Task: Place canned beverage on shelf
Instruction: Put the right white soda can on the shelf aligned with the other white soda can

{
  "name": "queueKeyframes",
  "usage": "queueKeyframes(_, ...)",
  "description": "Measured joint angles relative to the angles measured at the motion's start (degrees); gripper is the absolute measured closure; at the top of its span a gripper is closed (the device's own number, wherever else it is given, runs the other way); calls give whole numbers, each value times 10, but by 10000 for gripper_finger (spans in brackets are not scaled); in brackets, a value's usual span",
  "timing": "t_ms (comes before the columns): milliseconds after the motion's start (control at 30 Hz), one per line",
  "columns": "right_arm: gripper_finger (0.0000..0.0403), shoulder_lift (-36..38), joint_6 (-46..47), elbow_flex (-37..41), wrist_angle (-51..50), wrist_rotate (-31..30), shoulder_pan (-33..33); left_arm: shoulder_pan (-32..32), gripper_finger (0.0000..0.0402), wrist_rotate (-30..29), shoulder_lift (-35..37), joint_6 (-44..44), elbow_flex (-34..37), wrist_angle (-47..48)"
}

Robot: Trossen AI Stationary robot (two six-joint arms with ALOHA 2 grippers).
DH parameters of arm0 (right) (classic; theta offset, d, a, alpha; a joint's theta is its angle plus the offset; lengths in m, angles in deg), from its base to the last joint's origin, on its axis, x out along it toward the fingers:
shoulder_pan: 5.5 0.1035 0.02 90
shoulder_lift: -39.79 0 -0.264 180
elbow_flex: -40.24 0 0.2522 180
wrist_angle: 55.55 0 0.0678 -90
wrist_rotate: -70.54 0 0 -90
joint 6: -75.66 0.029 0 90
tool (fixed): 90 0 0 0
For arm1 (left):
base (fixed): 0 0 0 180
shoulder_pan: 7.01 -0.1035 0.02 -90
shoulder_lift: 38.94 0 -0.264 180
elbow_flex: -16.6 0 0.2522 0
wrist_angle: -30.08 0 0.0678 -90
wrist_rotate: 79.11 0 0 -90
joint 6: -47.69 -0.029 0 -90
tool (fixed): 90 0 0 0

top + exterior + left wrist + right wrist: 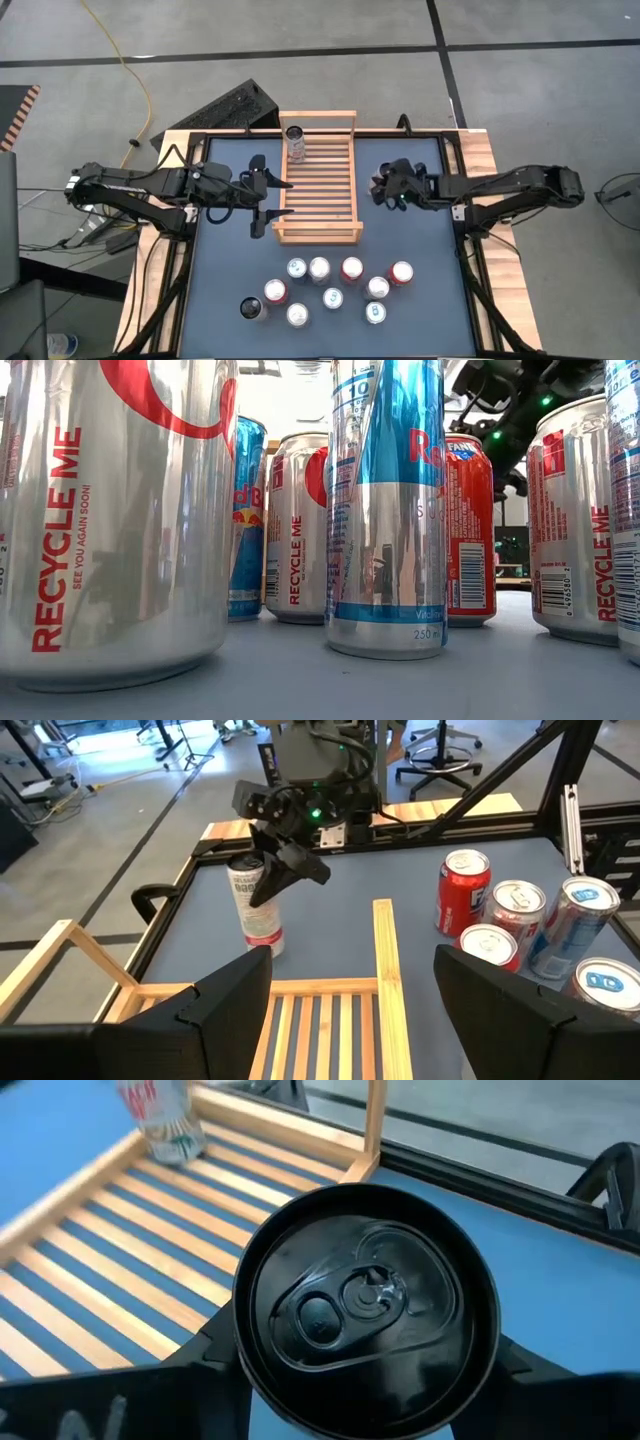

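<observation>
Our right gripper (385, 187) sits just off the right side of the shelf (317, 212), and its fingers are closed around a black-topped can (365, 1308) held at a tilt between them; the right wrist view looks obliquely down on the can's dark lid and pull tab, with the slats close beyond it. We judge the tilt has yet to be taken out, so the can can be set straight down on its base without tipping.

The shelf, a light-wood slatted rack with a raised rail at each short end, lies in the middle of the blue-grey table (420, 310). One can with a pale body and red lettering (295, 143) already stands at its far end, near the rail, which leaves the middle and near slats bare for the one we carry.

Our left gripper (262, 196) waits at the shelf's left edge, fingers apart and holding nothing that we can see. It is not steadying the rack, as it hangs well clear of the wood.

The remaining cans (335, 285), red, silver and blue-topped, stand clustered at the near end of the table, well apart from the shelf.

We judge the carry is under way, with the crossing over the shelf's side and the lowering yet to do.
</observation>
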Motion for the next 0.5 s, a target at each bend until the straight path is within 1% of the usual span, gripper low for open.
queueKeyframes(133, 190, -4, 32, 0, -5, -5, 4, 0, 134, 0, 0, -2, 0, -6)
queueKeyframes(300, 190, -39, 82, -6, -19, -14, 3, 0, 134, 0, 0, -2, 0, -7)
queueKeyframes(500, 190, -113, 125, -84, -106, -17, 0, 0, 134, -5, -1, 1, 0, -8)
